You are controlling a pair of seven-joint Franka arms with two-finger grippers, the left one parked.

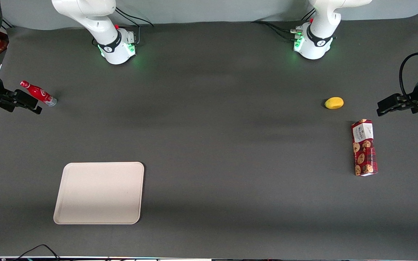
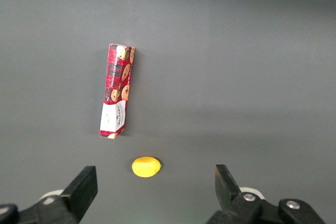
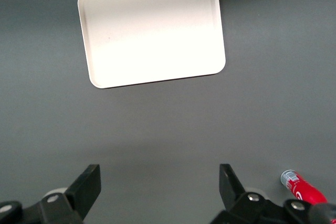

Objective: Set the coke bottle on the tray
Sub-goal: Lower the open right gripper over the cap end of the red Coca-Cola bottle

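Dark grey table (image 1: 209, 119), seemingly pale wall (image 1: 209, 9) above.

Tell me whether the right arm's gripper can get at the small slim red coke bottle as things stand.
Probably yes. The gripper, fingers open, hangs high above and to one side of the small slim red coke bottle, which lies on its side on the bare dark grey table, with nothing between them.

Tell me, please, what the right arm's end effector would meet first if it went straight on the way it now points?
Probably only bare table: the open end effector points down, the coke bottle far below it and to one side.
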